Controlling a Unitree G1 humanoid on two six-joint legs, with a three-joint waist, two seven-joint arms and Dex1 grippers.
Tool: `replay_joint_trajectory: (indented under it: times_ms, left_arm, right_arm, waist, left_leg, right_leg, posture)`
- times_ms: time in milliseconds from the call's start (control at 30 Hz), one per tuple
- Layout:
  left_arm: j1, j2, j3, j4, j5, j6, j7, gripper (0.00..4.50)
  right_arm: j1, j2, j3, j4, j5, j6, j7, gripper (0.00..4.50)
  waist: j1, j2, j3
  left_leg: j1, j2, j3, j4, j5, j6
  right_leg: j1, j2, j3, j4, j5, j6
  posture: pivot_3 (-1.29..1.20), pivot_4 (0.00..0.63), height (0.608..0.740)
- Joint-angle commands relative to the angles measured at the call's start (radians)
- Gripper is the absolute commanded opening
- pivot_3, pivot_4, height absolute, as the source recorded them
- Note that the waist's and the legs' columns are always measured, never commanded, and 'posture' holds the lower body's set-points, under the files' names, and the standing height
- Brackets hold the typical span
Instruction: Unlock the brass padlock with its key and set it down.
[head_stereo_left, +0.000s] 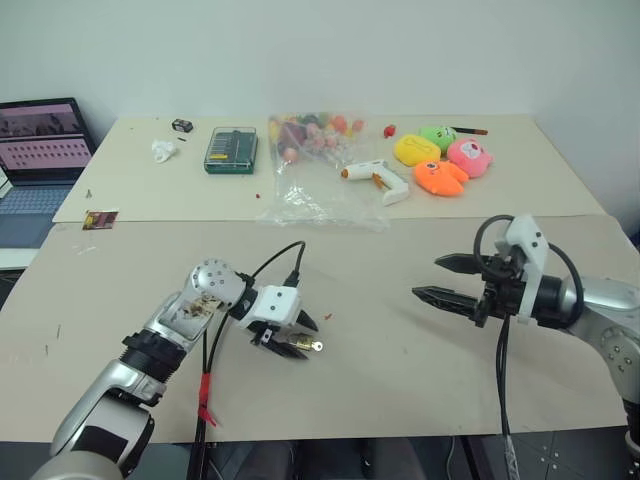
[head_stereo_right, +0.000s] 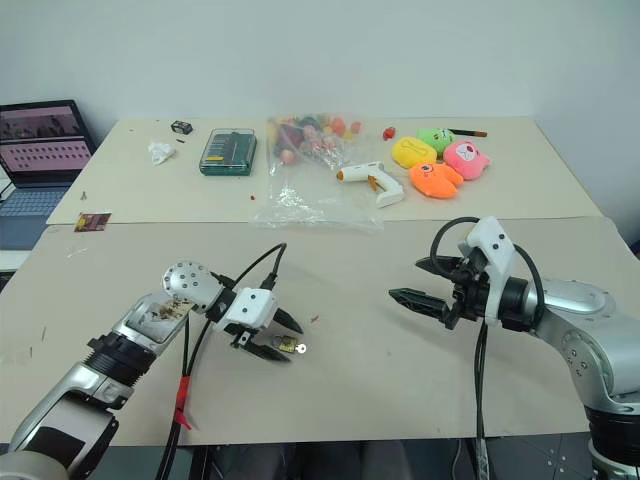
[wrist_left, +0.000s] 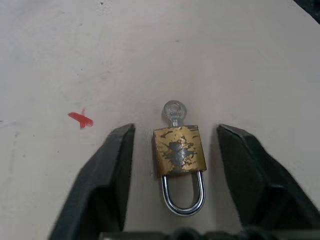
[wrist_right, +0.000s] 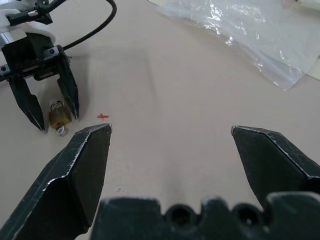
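The brass padlock (wrist_left: 178, 150) lies flat on the beige table (head_stereo_left: 400, 380), its silver shackle (wrist_left: 184, 196) pointing back toward my left wrist. The key (wrist_left: 173, 111) sticks out of the body's far end. My left gripper (head_stereo_left: 306, 338) is lowered over the padlock with one black finger on each side. Its jaws are open, with a gap showing between each finger and the brass body. My right gripper (head_stereo_left: 428, 277) hovers open above the table to the right, holding nothing. The right wrist view shows the padlock (wrist_right: 58, 115) between the left gripper's fingers (wrist_right: 69, 95).
At the back of the table are a crumpled clear plastic bag (head_stereo_left: 320, 195), a green bit case (head_stereo_left: 231, 149), a white glue gun (head_stereo_left: 378, 178) and colourful plush toys (head_stereo_left: 442, 160). A laptop (head_stereo_left: 38, 150) stands at far left. A small red mark (wrist_left: 81, 119) lies beside the padlock.
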Motion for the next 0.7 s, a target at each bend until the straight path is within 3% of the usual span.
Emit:
replay_joint_trajectory:
  times_ms: [33, 67, 433, 567, 700]
  left_arm:
    - [0.003, 0.013, 0.024, -0.048, -0.019, 0.012, -0.001, 1.04]
    - [0.004, 0.016, 0.026, -0.054, -0.017, 0.015, 0.001, 0.78]
    - [-0.007, 0.006, 0.072, -0.068, 0.002, 0.002, 0.116, 0.79]
    - [0.013, -0.014, 0.129, -0.066, 0.011, -0.02, 0.243, 0.79]
    - [0.067, -0.051, 0.17, -0.089, 0.111, -0.184, 0.458, 0.79]
  right_arm:
    - [-0.017, -0.009, -0.01, -0.012, -0.004, -0.025, -0.001, 4.5]
    - [-0.017, -0.007, -0.008, -0.012, -0.003, -0.024, 0.0, 4.5]
    - [-0.047, -0.001, 0.028, 0.008, -0.007, -0.026, 0.014, 4.5]
    - [-0.082, 0.019, 0.053, 0.028, 0.021, 0.005, 0.015, 4.5]
    - [-0.062, -0.023, 0.095, 0.065, 0.027, 0.019, 0.113, 4.5]
  waist:
    - [0.001, 0.0, 0.0]
    - [0.001, 0.0, 0.0]
    - [0.0, 0.0, 0.0]
    - [0.0, 0.0, 0.0]
    - [0.001, 0.0, 0.0]
  left_leg:
    - [0.0, 0.0, 0.0, 0.0, 0.0, 0.0]
    - [0.0, 0.0, 0.0, 0.0, 0.0, 0.0]
    - [0.0, 0.0, 0.0, 0.0, 0.0, 0.0]
    - [0.0, 0.0, 0.0, 0.0, 0.0, 0.0]
    - [0.0, 0.001, 0.0, 0.0, 0.0, -0.001]
  right_leg:
    - [0.0, 0.0, 0.0, 0.0, 0.0, 0.0]
    - [0.0, 0.0, 0.0, 0.0, 0.0, 0.0]
    - [0.0, 0.0, 0.0, 0.0, 0.0, 0.0]
    - [0.0, 0.0, 0.0, 0.0, 0.0, 0.0]
    - [0.0, 0.001, 0.0, -0.001, 0.0, 0.0]
  posture:
    - [0.0, 0.15, 0.74]
    - [0.0, 0.15, 0.74]
    - [0.0, 0.15, 0.74]
    - [0.0, 0.15, 0.74]
    - [0.0, 0.15, 0.74]
